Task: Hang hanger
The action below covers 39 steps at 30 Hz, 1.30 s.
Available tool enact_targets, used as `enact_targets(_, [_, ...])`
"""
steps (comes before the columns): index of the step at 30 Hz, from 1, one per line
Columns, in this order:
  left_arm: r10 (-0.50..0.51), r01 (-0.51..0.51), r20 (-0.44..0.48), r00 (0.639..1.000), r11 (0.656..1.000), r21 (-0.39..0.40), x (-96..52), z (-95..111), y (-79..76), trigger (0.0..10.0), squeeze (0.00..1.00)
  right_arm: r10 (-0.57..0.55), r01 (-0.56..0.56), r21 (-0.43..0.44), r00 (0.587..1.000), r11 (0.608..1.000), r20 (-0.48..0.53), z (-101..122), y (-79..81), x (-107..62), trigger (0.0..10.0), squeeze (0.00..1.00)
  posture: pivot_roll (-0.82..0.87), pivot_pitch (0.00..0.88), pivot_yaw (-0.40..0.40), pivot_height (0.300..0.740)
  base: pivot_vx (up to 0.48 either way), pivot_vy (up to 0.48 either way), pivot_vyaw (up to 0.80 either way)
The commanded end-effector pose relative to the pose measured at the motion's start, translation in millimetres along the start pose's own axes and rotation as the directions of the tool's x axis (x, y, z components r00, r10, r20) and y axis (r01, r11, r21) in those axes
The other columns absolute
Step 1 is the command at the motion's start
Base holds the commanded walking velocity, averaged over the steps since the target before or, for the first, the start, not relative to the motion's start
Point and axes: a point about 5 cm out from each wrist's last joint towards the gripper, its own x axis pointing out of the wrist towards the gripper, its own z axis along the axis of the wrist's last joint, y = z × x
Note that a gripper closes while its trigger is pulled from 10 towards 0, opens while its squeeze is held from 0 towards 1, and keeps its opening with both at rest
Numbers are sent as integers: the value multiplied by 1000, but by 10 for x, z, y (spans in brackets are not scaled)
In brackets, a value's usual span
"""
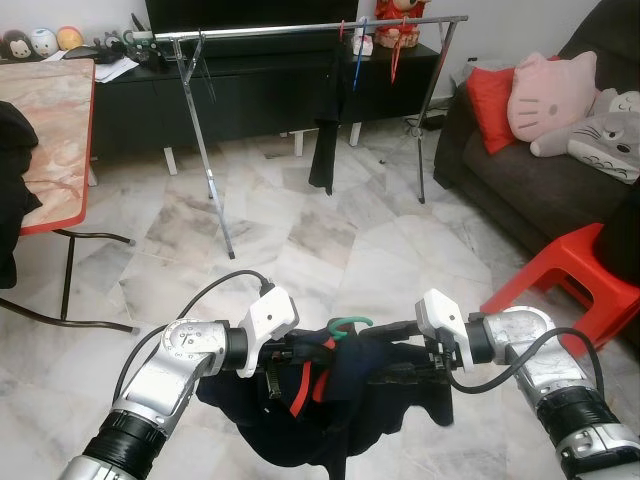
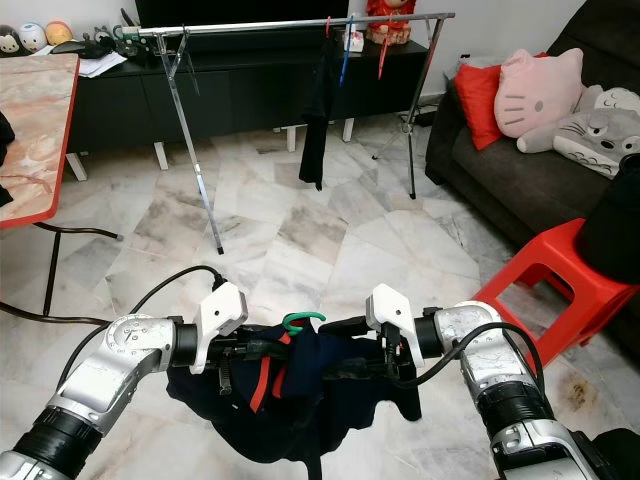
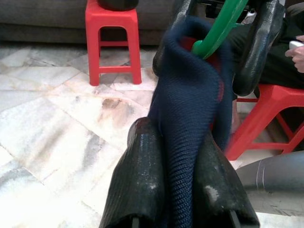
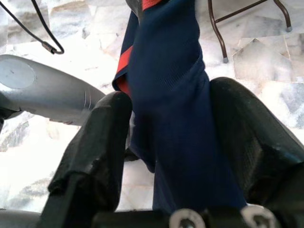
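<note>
Both grippers sit low in the frame, stretching one load between them. Left gripper [image 1: 285, 358], lower left of centre, is clenched on the dark navy garment [image 1: 350, 395], and its wrist view shows cloth pinched between the fingers [image 3: 142, 180]. At centre, the green hanger [image 1: 347, 325] pokes its hook up above the fabric. Right gripper [image 1: 425, 362] is likewise clamped on the garment's other shoulder. Gripping both ends probably keeps the hanger level and the hook free for the drying rack [image 1: 300, 30], which stands well apart across the top of the frame. Its rail carries a dark cloth [image 1: 322, 155] and a few hangers. No containers are seen.
</note>
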Motion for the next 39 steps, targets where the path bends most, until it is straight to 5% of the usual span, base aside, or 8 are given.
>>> enact_targets(1, [30, -30, 13, 999, 999, 32, -39, 58, 54, 0, 0, 31, -31, -5, 998, 1000, -52, -48, 38, -24, 10000, 1000, -29, 0, -84, 740, 0, 0, 0])
enact_targets(15, [78, -79, 20, 997, 997, 12, -51, -11, 74, 0, 0, -205, 199, -99, 977, 975, -54, -20, -117, -34, 10000, 1000, -27, 0, -81, 740, 0, 0, 0])
enact_targets(16, [97, -97, 14, 995, 995, -3, -61, -64, 68, 0, 0, -264, 259, -107, 964, 960, -34, 8, -159, -55, 10000, 463, -29, 0, -76, 740, 0, 0, 0])
enact_targets(17, [97, -97, 14, 995, 995, -3, -61, -64, 68, 0, 0, -264, 259, -107, 964, 960, -34, 8, -159, -55, 10000, 463, -29, 0, -76, 740, 0, 0, 0])
enact_targets(18, [104, -104, 11, 994, 995, -7, -66, -81, 68, 0, 0, -279, 274, -113, 960, 955, -34, 11, -169, -61, 10000, 0, -29, 0, -76, 740, 0, 0, 0])
enact_targets(27, [356, -357, -29, 934, 932, -61, -147, -372, 160, 0, 0, -449, 459, -89, 887, 884, 112, 110, -232, -97, 10000, 0, -34, 0, -47, 740, 0, 0, 0])
enact_targets(30, [576, -579, -57, 815, 812, -69, -255, -494, 257, 10000, 0, -698, 703, 31, 699, 711, 154, 16, -334, -160, 10000, 0, -33, 0, -37, 740, 0, 0, 0])
enact_targets(39, [786, -782, -58, 615, 599, -172, -472, -600, 286, 10000, 0, -942, 882, 356, 335, 310, -9, -567, -180, -172, 10000, 0, -30, 0, -29, 740, 0, 0, 0])
